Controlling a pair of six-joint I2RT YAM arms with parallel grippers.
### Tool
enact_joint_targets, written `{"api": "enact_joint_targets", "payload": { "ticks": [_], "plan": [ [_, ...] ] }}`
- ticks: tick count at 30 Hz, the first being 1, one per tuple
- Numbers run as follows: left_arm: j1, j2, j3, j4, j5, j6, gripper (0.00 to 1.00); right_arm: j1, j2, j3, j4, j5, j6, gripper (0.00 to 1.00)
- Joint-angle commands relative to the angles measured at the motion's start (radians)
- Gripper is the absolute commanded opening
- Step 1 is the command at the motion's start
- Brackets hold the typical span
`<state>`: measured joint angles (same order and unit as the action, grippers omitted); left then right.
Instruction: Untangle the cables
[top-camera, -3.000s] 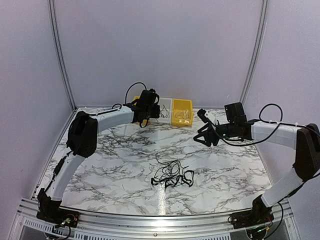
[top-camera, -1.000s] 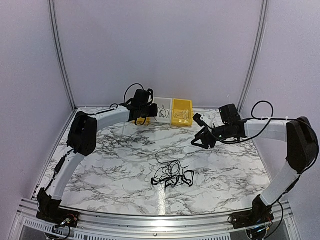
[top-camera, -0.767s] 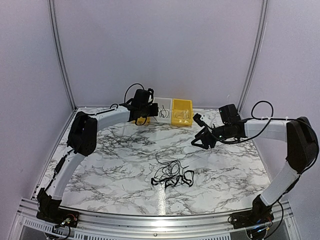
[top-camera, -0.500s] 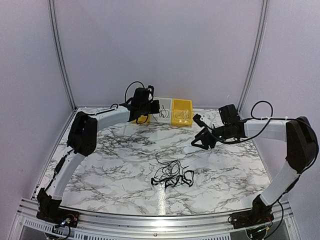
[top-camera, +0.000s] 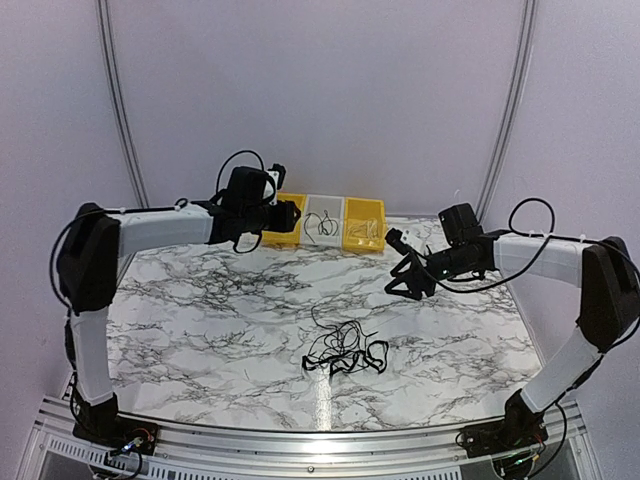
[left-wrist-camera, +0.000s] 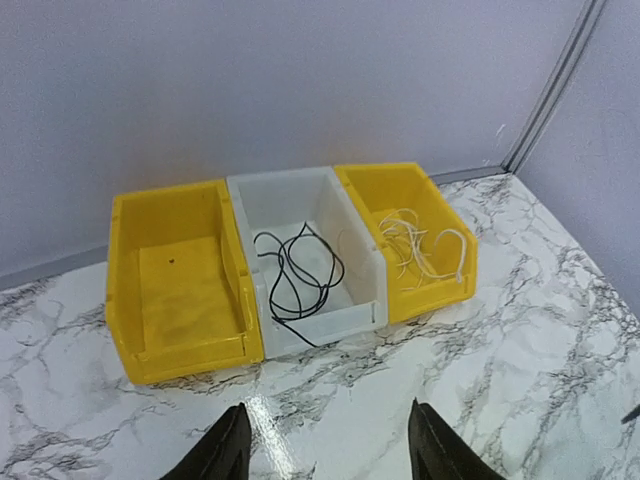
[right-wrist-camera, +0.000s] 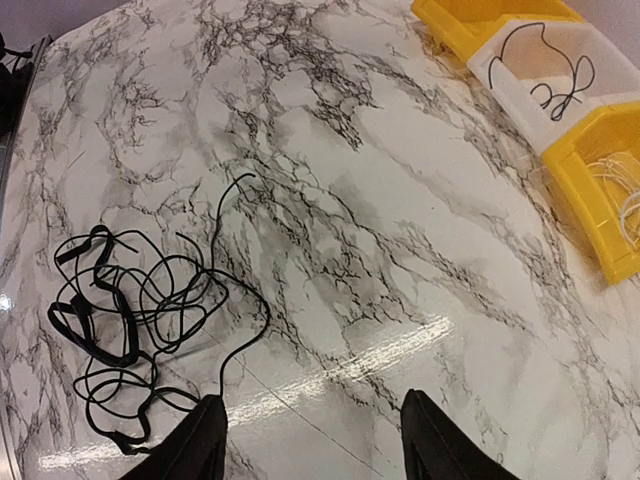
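Observation:
The cables (top-camera: 345, 352) lie as a loose black tangle on the marble table, front of centre. They also show at the left of the right wrist view (right-wrist-camera: 120, 320). One strand runs toward my right fingers. My right gripper (top-camera: 399, 266) is open and empty, above the table, right of and behind the tangle; it also shows in the right wrist view (right-wrist-camera: 315, 445). My left gripper (top-camera: 289, 214) is open and empty at the back, just in front of the bins. In the left wrist view (left-wrist-camera: 330, 455) it faces them.
Three bins stand in a row at the back wall. The left yellow bin (left-wrist-camera: 190, 360) is empty. The white bin (left-wrist-camera: 330, 325) holds one black cable (left-wrist-camera: 300, 270). The right yellow bin (left-wrist-camera: 435, 295) holds white cables (left-wrist-camera: 425, 245). Metal rails edge the table.
My left arm has swung out to the left and its gripper has drawn back from over the bins. My right gripper has hardly moved. The tangle is unchanged.

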<state>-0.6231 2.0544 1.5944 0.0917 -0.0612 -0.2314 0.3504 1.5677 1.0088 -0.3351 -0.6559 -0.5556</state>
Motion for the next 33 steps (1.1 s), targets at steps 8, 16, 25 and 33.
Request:
{"api": "enact_joint_targets", "payload": {
  "ticks": [8,16,25,33],
  "plan": [
    [-0.169,-0.388,-0.492,-0.081,-0.096,-0.009,0.60,0.180,0.057,0.126,-0.090,0.046,-0.041,0.60],
    [-0.232,-0.282,-0.654,0.137,0.129,-0.360,0.57,0.207,0.171,0.229,-0.107,0.025,0.018,0.57],
    [-0.245,-0.081,-0.539,0.209,0.165,-0.431,0.53,0.209,0.118,0.116,-0.065,0.040,0.013,0.58],
    [-0.242,0.034,-0.423,0.213,0.173,-0.477,0.20,0.208,0.120,0.109,-0.059,0.042,0.008,0.58]
  ]
}}
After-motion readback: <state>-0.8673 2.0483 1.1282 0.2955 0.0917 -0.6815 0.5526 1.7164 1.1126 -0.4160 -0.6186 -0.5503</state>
